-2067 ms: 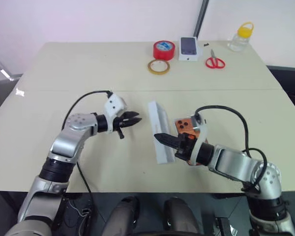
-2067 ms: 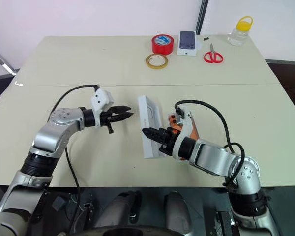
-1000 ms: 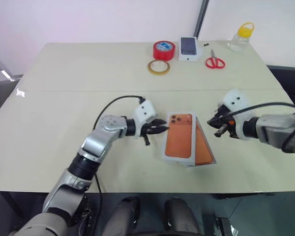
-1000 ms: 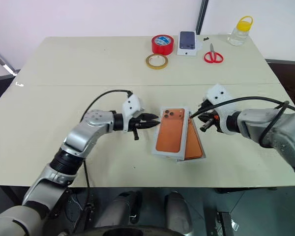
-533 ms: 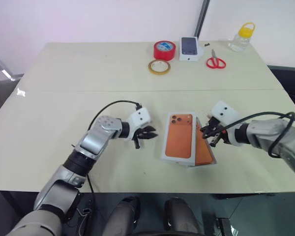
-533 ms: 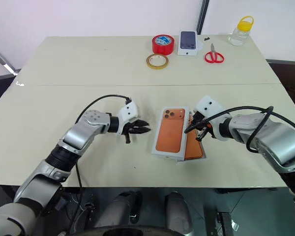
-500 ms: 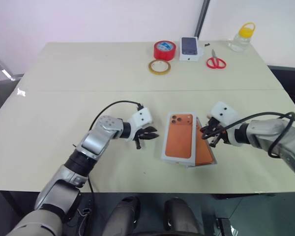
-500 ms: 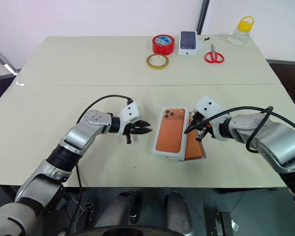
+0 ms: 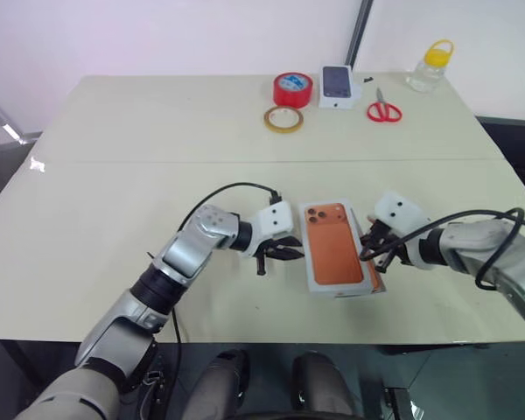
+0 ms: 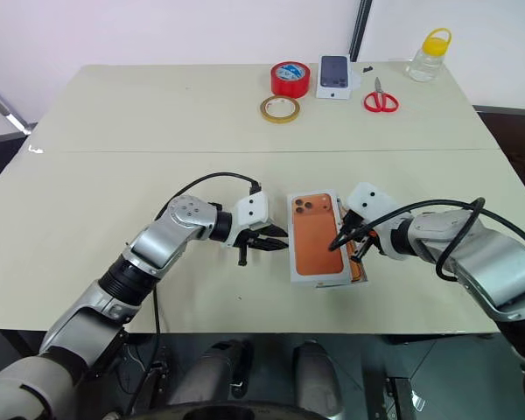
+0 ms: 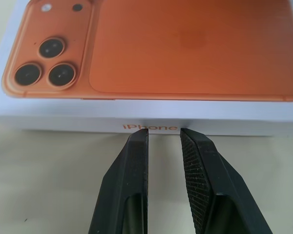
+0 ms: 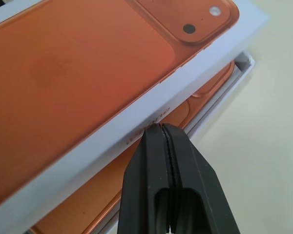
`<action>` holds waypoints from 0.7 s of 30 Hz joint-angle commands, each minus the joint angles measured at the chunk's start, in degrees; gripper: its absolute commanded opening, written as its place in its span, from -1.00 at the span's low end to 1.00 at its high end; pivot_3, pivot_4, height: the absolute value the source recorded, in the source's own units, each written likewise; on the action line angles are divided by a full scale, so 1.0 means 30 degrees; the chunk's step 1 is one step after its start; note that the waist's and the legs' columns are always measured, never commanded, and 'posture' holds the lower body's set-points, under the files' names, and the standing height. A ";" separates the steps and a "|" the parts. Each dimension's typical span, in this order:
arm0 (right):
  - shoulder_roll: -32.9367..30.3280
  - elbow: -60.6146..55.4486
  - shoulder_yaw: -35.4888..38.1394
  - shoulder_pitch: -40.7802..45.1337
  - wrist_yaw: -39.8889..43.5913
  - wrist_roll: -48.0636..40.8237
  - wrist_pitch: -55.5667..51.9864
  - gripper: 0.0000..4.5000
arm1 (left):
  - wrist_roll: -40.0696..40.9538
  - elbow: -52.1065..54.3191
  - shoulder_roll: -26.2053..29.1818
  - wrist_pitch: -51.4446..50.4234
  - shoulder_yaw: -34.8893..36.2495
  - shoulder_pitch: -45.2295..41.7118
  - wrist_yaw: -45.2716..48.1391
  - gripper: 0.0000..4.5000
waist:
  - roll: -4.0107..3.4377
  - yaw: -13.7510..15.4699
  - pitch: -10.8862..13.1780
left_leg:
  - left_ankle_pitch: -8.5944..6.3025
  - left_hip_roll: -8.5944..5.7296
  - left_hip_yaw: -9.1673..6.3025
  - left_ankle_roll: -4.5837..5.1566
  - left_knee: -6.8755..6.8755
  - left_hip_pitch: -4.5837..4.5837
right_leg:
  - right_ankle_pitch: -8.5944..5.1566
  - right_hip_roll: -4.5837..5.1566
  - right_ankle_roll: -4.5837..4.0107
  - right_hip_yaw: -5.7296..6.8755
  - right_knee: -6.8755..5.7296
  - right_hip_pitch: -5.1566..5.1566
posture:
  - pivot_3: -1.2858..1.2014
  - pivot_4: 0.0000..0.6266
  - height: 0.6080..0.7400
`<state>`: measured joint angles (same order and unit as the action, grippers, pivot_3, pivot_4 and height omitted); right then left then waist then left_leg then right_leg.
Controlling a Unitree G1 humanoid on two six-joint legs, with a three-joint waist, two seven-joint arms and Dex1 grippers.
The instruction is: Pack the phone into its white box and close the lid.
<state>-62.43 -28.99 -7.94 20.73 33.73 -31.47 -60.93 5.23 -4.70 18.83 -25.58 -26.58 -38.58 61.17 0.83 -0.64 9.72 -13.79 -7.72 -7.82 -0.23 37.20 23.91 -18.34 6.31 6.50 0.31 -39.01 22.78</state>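
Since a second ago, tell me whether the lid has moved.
Yes. The lid has swung from skewed to nearly square over the white box, with the red tape roll unmoved.

place: office or lab bench | cues: plain table (image 9: 114, 131); tape rolls (image 9: 290, 89); scissors (image 9: 383, 110); bare wall (image 9: 157, 35)
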 commanded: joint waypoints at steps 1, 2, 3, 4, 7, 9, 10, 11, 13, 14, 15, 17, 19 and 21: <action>-0.0040 -0.0757 0.0669 -0.0199 0.0618 0.0200 0.0208 -1.00 | 0.0140 0.0875 -0.0626 0.0263 -0.0151 -0.0377 -0.0038 -0.52 | 0.0000 0.0015 0.0000 | 0.0000 0.0000 0.0000 0.0000 0.0000 0.0000 | 0.0000 0.0000 0.0000 0.0000 0.0001 0.0000 | 0.03 -0.52 1.00; -0.0054 -0.0726 0.0730 -0.0296 0.0692 0.0324 0.0242 -1.00 | 0.0096 0.0862 -0.0734 0.0299 -0.0179 -0.0403 -0.0070 -0.52 | 0.0000 0.0025 0.0000 | 0.0000 0.0000 0.0001 0.0000 0.0001 0.0000 | 0.0000 0.0000 0.0000 0.0000 0.0001 -0.0001 | 0.03 -0.52 1.00; -0.0047 -0.0703 0.0814 -0.0383 0.0743 0.0423 0.0221 -1.00 | 0.0068 0.0850 -0.0860 0.0266 -0.0198 -0.0429 -0.0115 -0.52 | 0.0000 0.0026 0.0000 | 0.0000 -0.0001 0.0001 0.0001 0.0002 0.0001 | 0.0000 0.0001 0.0000 0.0000 0.0001 -0.0001 | 0.03 -0.52 1.00; -0.0030 -0.0702 0.0897 -0.0454 0.0809 0.0510 0.0207 -1.00 | 0.0049 0.0848 -0.0957 0.0232 -0.0211 -0.0442 -0.0145 -0.52 | 0.0001 0.0026 0.0000 | 0.0000 -0.0002 0.0000 0.0000 0.0003 0.0001 | 0.0000 0.0000 0.0000 0.0000 0.0001 -0.0002 | 0.03 -0.52 1.00; -0.0015 -0.0698 0.1258 -0.0657 0.1023 0.0623 0.0133 -1.00 | -0.0005 0.0853 -0.1218 0.0183 -0.0272 -0.0458 -0.0169 -0.52 | 0.0000 0.0006 0.0000 | 0.0000 -0.0002 0.0001 0.0000 0.0001 0.0001 | 0.0000 0.0000 0.0000 0.0001 0.0001 -0.0001 | 0.03 -0.52 1.00; -0.0039 -0.0649 0.1430 -0.0820 0.1090 0.0742 0.0143 -1.00 | -0.0061 0.0859 -0.1357 0.0139 -0.0289 -0.0437 -0.0192 -0.52 | 0.0000 0.0018 0.0000 | 0.0000 -0.0001 0.0000 0.0000 0.0002 0.0000 | 0.0000 -0.0001 0.0000 0.0000 0.0000 -0.0001 | 0.03 -0.52 1.00; -0.0047 -0.0622 0.1515 -0.0907 0.1125 0.0807 0.0148 -1.00 | -0.0086 0.0848 -0.1440 0.0110 -0.0292 -0.0429 -0.0207 -0.52 | 0.0001 0.0026 0.0000 | 0.0000 -0.0001 0.0000 0.0000 0.0002 0.0000 | 0.0000 0.0000 0.0000 0.0000 0.0001 -0.0002 | 0.03 -0.52 1.00; -0.0050 -0.0602 0.1590 -0.0992 0.1167 0.0883 0.0166 -1.00 | -0.0093 0.0831 -0.1532 0.0077 -0.0287 -0.0422 -0.0220 -0.52 | 0.0001 0.0033 0.0000 | 0.0000 -0.0001 0.0001 0.0000 0.0003 0.0001 | 0.0000 0.0000 0.0000 0.0001 0.0001 -0.0003 | 0.03 -0.52 1.00; -0.0056 -0.0514 0.1736 -0.1170 0.1283 0.1071 0.0229 -1.00 | -0.0061 0.0769 -0.1779 -0.0052 -0.0259 -0.0451 -0.0282 -0.52 | 0.0001 0.0039 0.0000 | 0.0000 -0.0002 0.0000 0.0000 0.0004 0.0001 | 0.0000 0.0000 0.0001 0.0000 0.0001 -0.0003 | 0.03 -0.52 1.00; -0.0036 -0.0458 0.1799 -0.1251 0.1322 0.1156 0.0241 -1.00 | -0.0052 0.0754 -0.1895 -0.0107 -0.0259 -0.0466 -0.0315 -0.52 | 0.0001 0.0036 0.0000 | 0.0000 -0.0003 0.0001 0.0000 0.0004 0.0001 | 0.0000 0.0000 0.0001 0.0001 0.0001 -0.0003 | 0.03 -0.52 1.00; -0.0008 -0.0413 0.1834 -0.1310 0.1361 0.1245 0.0258 -1.00 | -0.0045 0.0748 -0.1997 -0.0171 -0.0258 -0.0479 -0.0349 -0.52 | 0.0001 0.0031 0.0000 | 0.0000 -0.0002 0.0000 0.0000 0.0004 0.0001 | 0.0000 0.0001 0.0001 0.0001 0.0001 -0.0003 | 0.03 -0.52 1.00; 0.0034 -0.0367 0.1885 -0.1411 0.1442 0.1396 0.0286 -1.00 | -0.0039 0.0771 -0.2150 -0.0258 -0.0263 -0.0491 -0.0387 -0.52 | 0.0001 0.0029 0.0000 | 0.0000 -0.0002 0.0000 0.0000 0.0004 0.0001 | 0.0000 0.0000 0.0000 0.0000 0.0001 -0.0004 | 0.03 -0.52 1.00; 0.0055 -0.0341 0.1935 -0.1497 0.1496 0.1491 0.0307 -1.00 | -0.0040 0.0793 -0.2236 -0.0336 -0.0272 -0.0489 -0.0399 -0.52 | 0.0001 0.0027 0.0000 | 0.0000 -0.0002 0.0000 0.0000 0.0004 0.0001 | 0.0000 0.0000 0.0001 0.0001 0.0000 -0.0003 | 0.03 -0.52 1.00; 0.0069 -0.0267 0.1978 -0.1596 0.1578 0.1638 0.0339 -1.00 | -0.0048 0.0833 -0.2252 -0.0374 -0.0293 -0.0473 -0.0378 -0.52 | 0.0001 0.0027 0.0000 | 0.0000 -0.0002 0.0000 0.0000 0.0005 0.0001 | 0.0000 0.0000 0.0001 0.0001 0.0000 -0.0003 | 0.03 -0.52 1.00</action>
<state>-62.49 -28.26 -3.15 15.84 37.10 -25.98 -61.00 4.24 -4.54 13.46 -27.22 -26.76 -38.63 59.84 0.83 -0.56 9.72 -13.79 -7.73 -7.81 -0.23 37.21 23.91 -18.34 6.31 6.51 0.31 -39.00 22.77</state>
